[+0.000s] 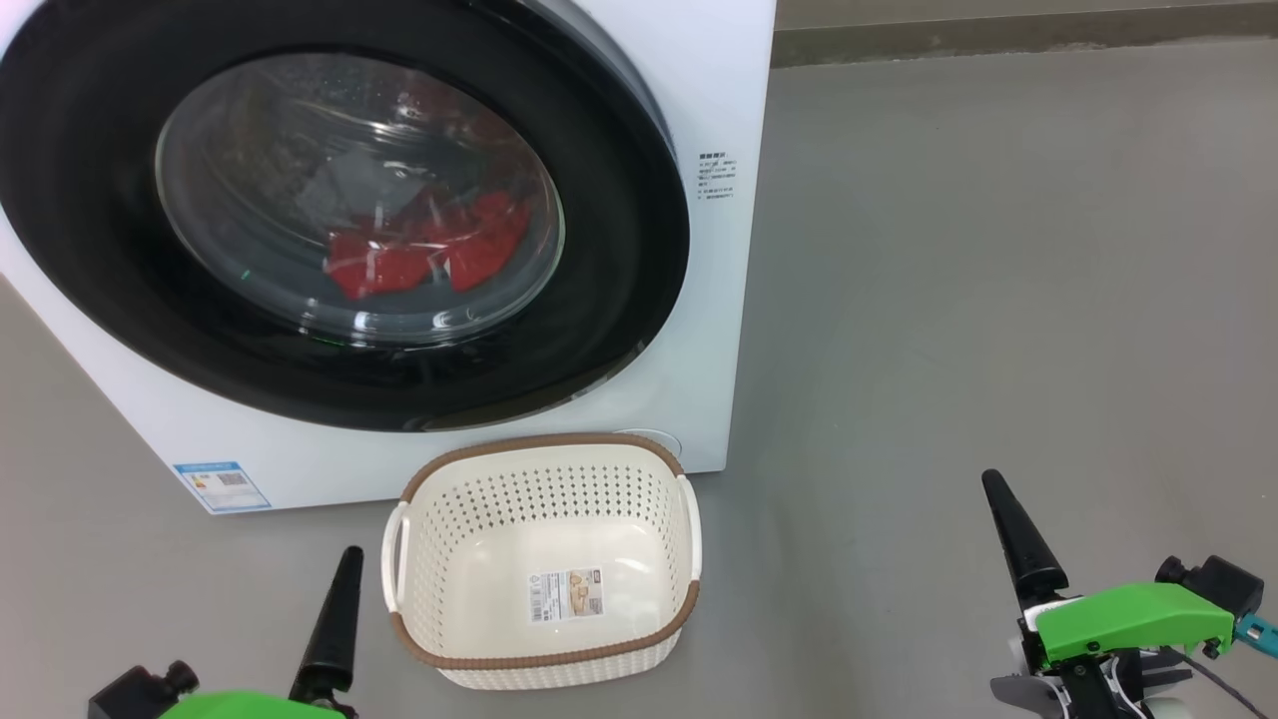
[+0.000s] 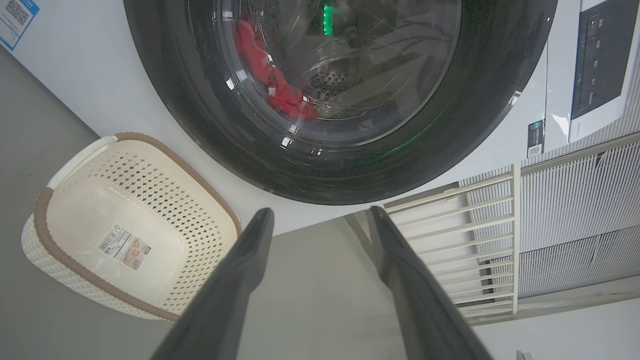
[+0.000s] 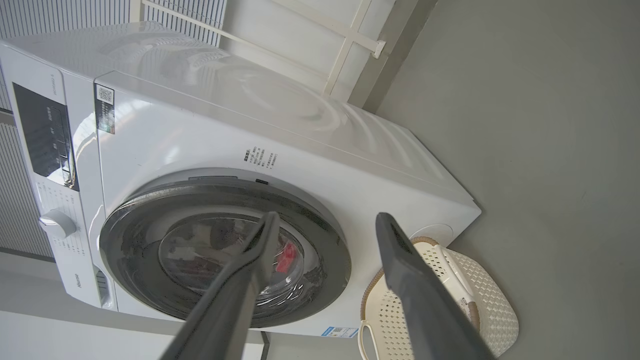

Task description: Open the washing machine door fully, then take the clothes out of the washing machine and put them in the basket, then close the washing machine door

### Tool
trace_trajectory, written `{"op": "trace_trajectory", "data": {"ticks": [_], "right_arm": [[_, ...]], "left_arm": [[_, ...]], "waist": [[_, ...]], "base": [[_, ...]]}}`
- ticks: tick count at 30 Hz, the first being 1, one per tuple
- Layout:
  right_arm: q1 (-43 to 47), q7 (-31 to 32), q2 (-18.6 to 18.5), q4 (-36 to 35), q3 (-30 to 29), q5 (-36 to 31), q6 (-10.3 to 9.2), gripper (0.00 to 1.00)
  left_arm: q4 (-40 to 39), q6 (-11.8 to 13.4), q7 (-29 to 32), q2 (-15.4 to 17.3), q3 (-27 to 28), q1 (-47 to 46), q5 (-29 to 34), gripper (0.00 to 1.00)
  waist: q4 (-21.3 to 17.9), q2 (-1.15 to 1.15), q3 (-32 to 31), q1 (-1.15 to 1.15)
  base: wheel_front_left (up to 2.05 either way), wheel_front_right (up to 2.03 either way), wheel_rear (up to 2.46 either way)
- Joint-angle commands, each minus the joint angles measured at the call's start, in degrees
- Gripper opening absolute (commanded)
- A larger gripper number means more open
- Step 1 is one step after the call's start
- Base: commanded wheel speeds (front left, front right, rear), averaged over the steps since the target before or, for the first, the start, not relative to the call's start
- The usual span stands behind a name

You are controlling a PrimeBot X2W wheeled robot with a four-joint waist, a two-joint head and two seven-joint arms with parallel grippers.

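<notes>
The white washing machine (image 1: 714, 330) stands on the floor at the upper left of the head view. The washing machine door (image 1: 619, 250), glossy black rim around a glass bowl, lies against its front; whether it is latched I cannot tell. Red clothes (image 1: 419, 260) show through the glass inside the drum. The cream basket (image 1: 539, 499) sits empty on the floor just in front of the machine. My left gripper (image 2: 319, 210) is open, low and left of the basket, pointing at the door (image 2: 200, 125). My right gripper (image 3: 327, 215) is open too, well right of the basket (image 3: 490, 300).
Bare grey floor (image 1: 998, 300) stretches to the right of the machine. A pale slatted railing (image 2: 475, 235) stands beside the machine. The machine's dark control panel (image 3: 47, 135) and knob (image 3: 56, 223) sit above the door.
</notes>
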Motion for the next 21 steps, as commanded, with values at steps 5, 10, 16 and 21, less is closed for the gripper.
{"op": "trace_trajectory", "data": {"ticks": [5,10,16,21], "right_arm": [[-4.83,-2.51,-0.59,-0.73,1.0,-13.28,0.01,1.0],[-6.06,-3.87,-0.68,-0.85,2.7,-20.54,0.02,1.0],[-6.93,-4.88,-0.75,-0.95,3.35,-25.32,0.02,1.0],[-7.56,-5.72,-0.81,-0.94,3.82,-29.1,0.02,1.0]], "left_arm": [[-2.63,-0.16,-2.4,0.47,0.1,-4.15,10.6,1.0],[-3.54,0.24,-3.75,0.54,-0.17,-4.85,15.69,1.0],[-3.89,0.44,-4.77,0.6,-0.39,-5.6,19.67,1.0],[-3.97,0.45,-5.62,0.64,-0.71,-6.24,22.81,1.0]], "waist": [[-0.28,0.0,0.16,-0.01],[-0.57,0.0,0.26,-0.01],[-0.66,0.0,0.33,-0.01],[-0.66,0.0,0.37,-0.01]], "base": [[0.0,0.0,0.0],[0.0,0.0,0.0],[0.0,0.0,0.0],[0.0,0.0,0.0]]}}
